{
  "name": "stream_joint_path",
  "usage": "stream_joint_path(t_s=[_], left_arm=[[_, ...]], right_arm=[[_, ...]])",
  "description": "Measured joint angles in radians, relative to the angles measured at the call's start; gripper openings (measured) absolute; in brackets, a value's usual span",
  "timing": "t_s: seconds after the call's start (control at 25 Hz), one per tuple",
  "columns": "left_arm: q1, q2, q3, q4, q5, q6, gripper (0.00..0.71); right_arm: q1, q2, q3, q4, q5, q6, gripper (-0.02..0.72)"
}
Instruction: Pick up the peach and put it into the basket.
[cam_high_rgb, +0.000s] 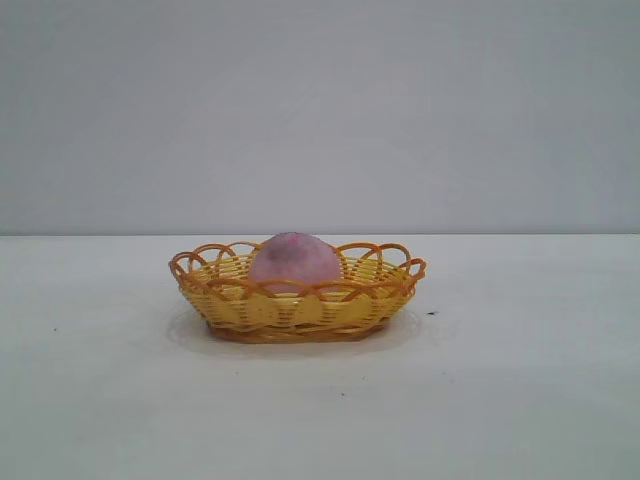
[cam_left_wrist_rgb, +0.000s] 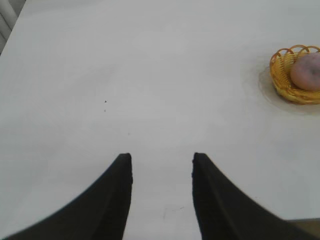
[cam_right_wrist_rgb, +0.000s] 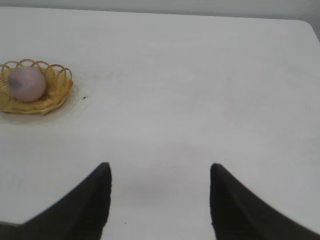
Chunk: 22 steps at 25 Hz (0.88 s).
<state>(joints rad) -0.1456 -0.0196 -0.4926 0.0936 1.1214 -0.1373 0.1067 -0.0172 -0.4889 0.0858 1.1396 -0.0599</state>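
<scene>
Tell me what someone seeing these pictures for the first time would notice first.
The eye goes straight to the yellow wicker basket in the middle of the white table, with the pink peach sitting inside it, its top rising above the looped rim. Both arms are off to the sides: the left pincer and the right pincer hang open over bare table, well away from the basket.

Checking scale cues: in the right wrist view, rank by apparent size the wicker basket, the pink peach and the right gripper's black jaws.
1. Right gripper, its black jaws: largest, though only from nearness to the camera.
2. Yellow-orange woven wicker basket.
3. Dusty pink rounded peach, inside it.
</scene>
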Motion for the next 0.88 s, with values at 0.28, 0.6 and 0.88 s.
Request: stream_joint_path(t_s=[0.28,0.6,0.88], left_arm=[[0.0,0.0,0.0,0.0,0.0,0.004,0.258],[0.0,0.0,0.0,0.0,0.0,0.004,0.258],[0.0,0.0,0.0,0.0,0.0,0.004,0.258]], right_arm=[[0.0,0.0,0.0,0.008,0.0,0.0,0.372],[0.0,0.0,0.0,0.01,0.0,0.0,0.372],[0.0,0.0,0.0,0.011,0.0,0.0,0.372]])
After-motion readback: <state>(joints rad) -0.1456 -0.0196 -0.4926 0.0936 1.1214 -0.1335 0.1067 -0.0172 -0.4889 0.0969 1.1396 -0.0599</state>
